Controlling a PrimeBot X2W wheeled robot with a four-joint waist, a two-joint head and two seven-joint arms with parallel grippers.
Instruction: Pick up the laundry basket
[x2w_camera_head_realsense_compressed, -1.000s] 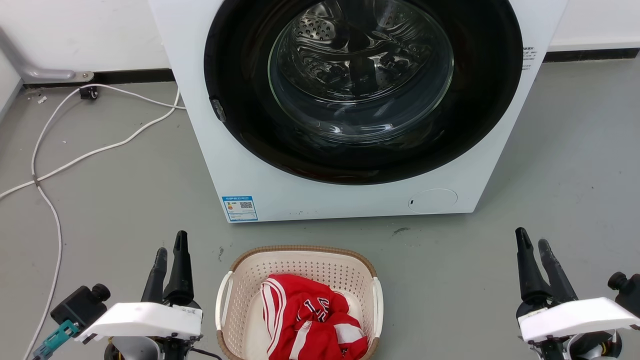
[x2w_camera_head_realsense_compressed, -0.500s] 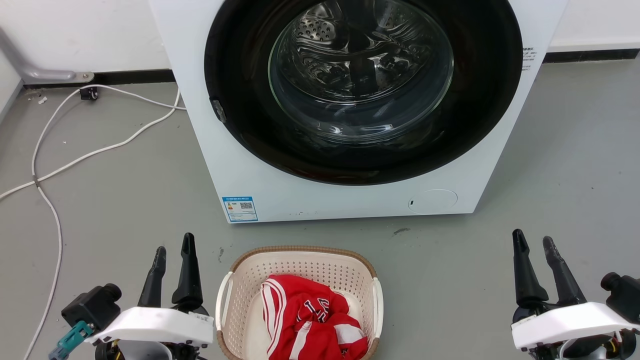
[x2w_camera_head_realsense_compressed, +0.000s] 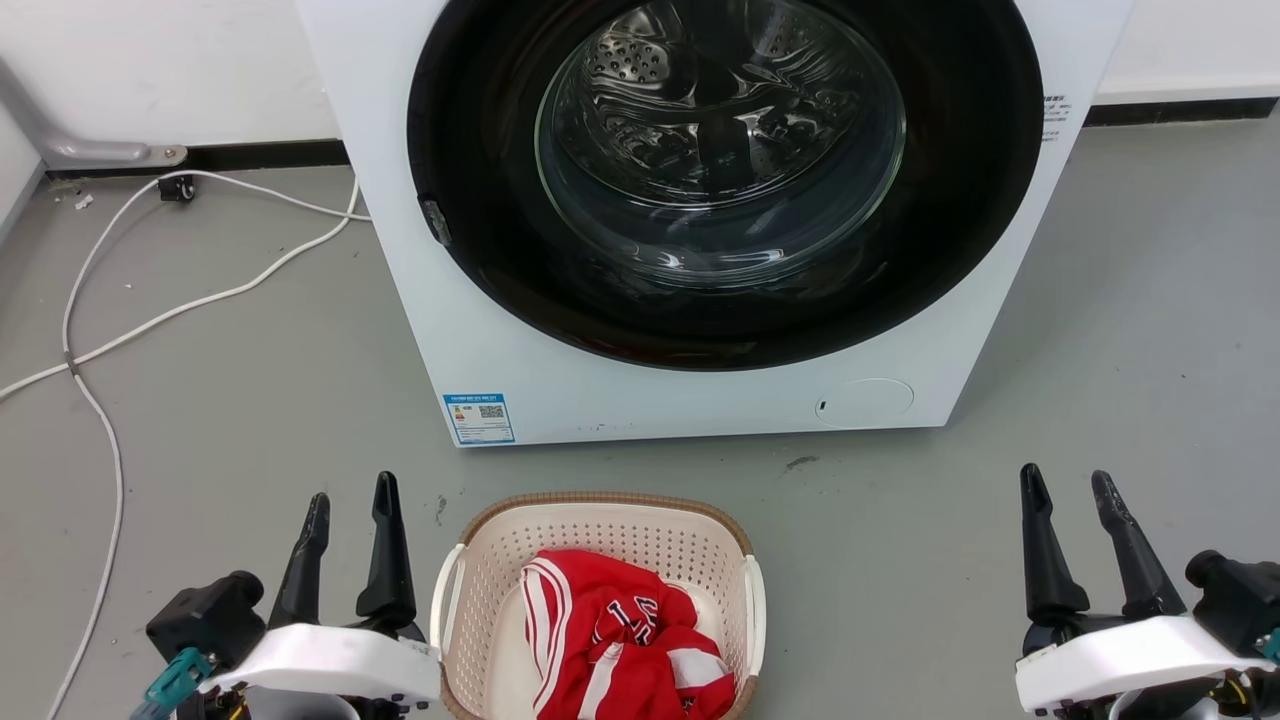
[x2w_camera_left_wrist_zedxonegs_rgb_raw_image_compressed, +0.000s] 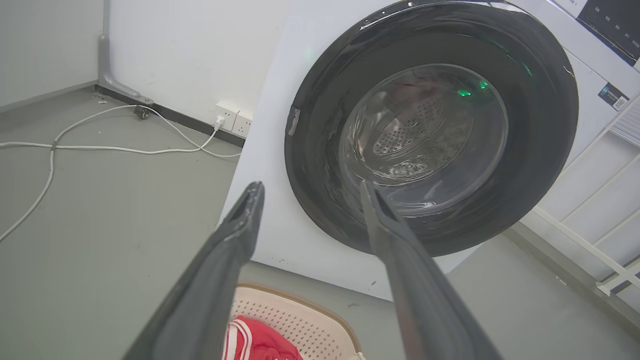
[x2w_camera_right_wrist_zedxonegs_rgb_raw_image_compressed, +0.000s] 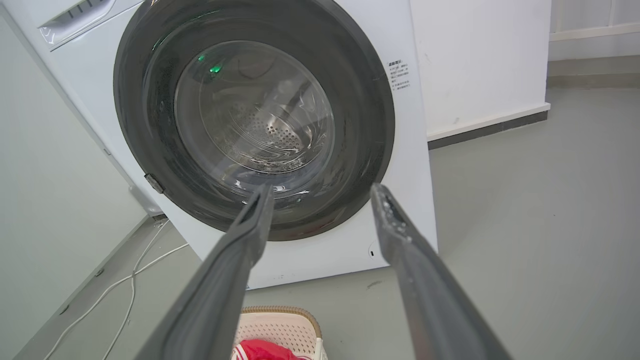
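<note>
The laundry basket (x2w_camera_head_realsense_compressed: 480, 600), cream-white and perforated with a brown woven rim, sits on the grey floor at the bottom middle of the head view, holding a red and white garment (x2w_camera_head_realsense_compressed: 620, 640). Its far rim also shows low in the left wrist view (x2w_camera_left_wrist_zedxonegs_rgb_raw_image_compressed: 300, 320) and the right wrist view (x2w_camera_right_wrist_zedxonegs_rgb_raw_image_compressed: 280, 325). My left gripper (x2w_camera_head_realsense_compressed: 350, 500) stands open just left of the basket's left handle (x2w_camera_head_realsense_compressed: 447, 590), apart from it. My right gripper (x2w_camera_head_realsense_compressed: 1065, 480) is open far to the right of the basket, holding nothing.
A white front-loading washer (x2w_camera_head_realsense_compressed: 520, 370) with a shut dark round door (x2w_camera_head_realsense_compressed: 720, 180) stands right behind the basket. White cables (x2w_camera_head_realsense_compressed: 100, 340) trail over the floor at the left. A white rack (x2w_camera_left_wrist_zedxonegs_rgb_raw_image_compressed: 600, 240) stands beside the washer.
Both grippers are still wide open. They have hardly moved from their places. The basket has not moved.
</note>
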